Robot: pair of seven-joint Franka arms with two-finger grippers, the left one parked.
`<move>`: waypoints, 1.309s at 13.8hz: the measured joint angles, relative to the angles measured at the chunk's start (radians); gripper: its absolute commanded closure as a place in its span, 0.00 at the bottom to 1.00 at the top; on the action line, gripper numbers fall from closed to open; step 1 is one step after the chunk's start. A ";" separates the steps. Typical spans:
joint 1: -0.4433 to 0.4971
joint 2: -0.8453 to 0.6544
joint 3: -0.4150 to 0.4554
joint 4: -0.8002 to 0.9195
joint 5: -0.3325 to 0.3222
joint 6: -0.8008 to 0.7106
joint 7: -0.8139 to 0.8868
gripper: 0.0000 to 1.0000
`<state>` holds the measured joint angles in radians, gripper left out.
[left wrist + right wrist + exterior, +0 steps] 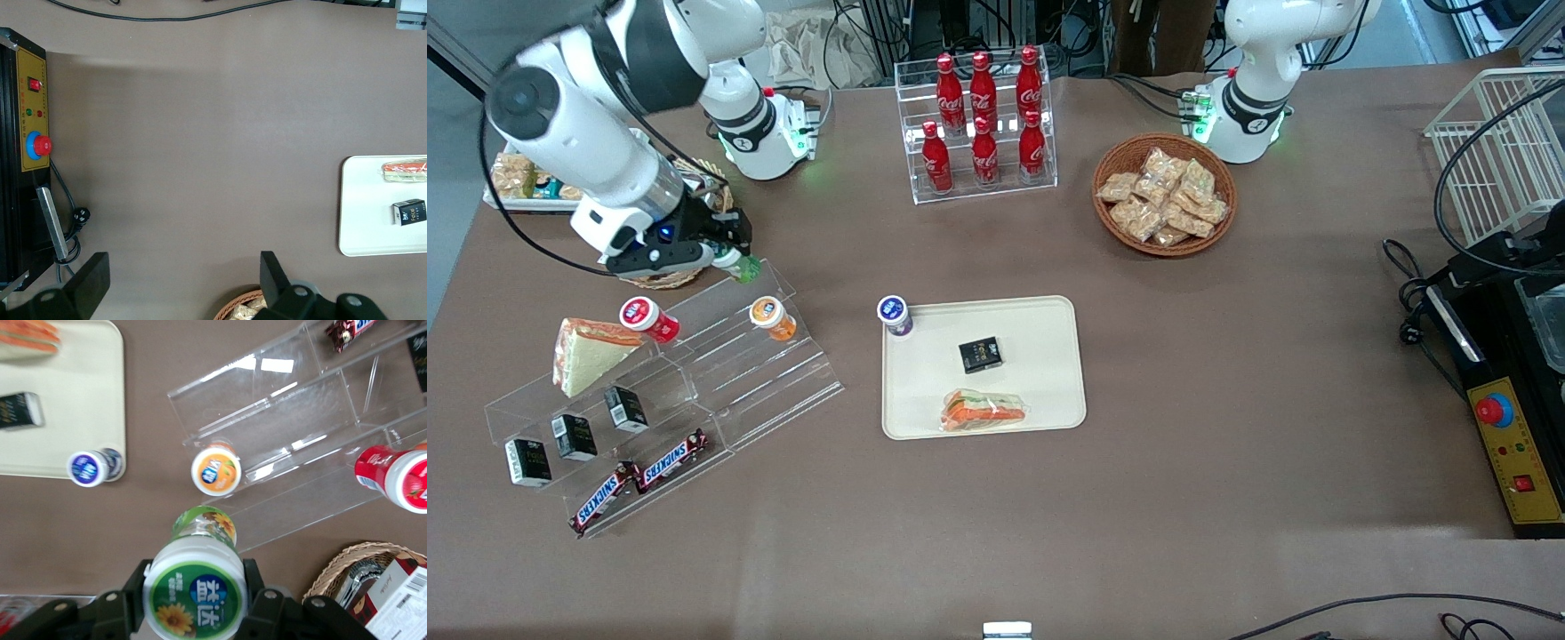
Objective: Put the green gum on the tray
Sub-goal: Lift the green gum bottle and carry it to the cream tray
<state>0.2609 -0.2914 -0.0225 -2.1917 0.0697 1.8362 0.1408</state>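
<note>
Right now the gripper [727, 252] is hovering above the top step of the clear stepped rack [720, 373], its fingers [257, 603] clenching the green gum [197, 590] just below its lid, so the bottle is hanging in the air. Lower on that rack the orange-lidded bottle [771, 317] is sitting. Toward the parked arm's end, the tray [1049, 391] is lying close beside the rack, carrying a black box [980, 354] and a wrapped sandwich [983, 411], with the purple-lidded bottle [895, 315] standing at its corner

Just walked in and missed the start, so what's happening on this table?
The right arm's hand is shut on the green gum, holding it above the top step of the clear display rack. The tray already holds a small black box and a wrapped sandwich, with the purple-lidded bottle at its corner.
</note>
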 measured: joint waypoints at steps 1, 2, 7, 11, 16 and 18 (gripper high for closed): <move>0.014 0.017 0.007 0.055 0.003 -0.030 0.030 0.92; 0.027 0.038 0.021 0.102 0.006 -0.047 0.072 0.92; 0.096 0.203 0.147 0.253 0.059 -0.031 0.395 0.92; 0.124 0.395 0.256 0.294 0.059 0.163 0.619 0.92; 0.171 0.577 0.258 0.278 0.051 0.357 0.696 0.92; 0.171 0.618 0.256 0.241 0.044 0.440 0.698 0.92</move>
<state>0.4317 0.3268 0.2340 -1.9511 0.1137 2.2765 0.8383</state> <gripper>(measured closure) 0.410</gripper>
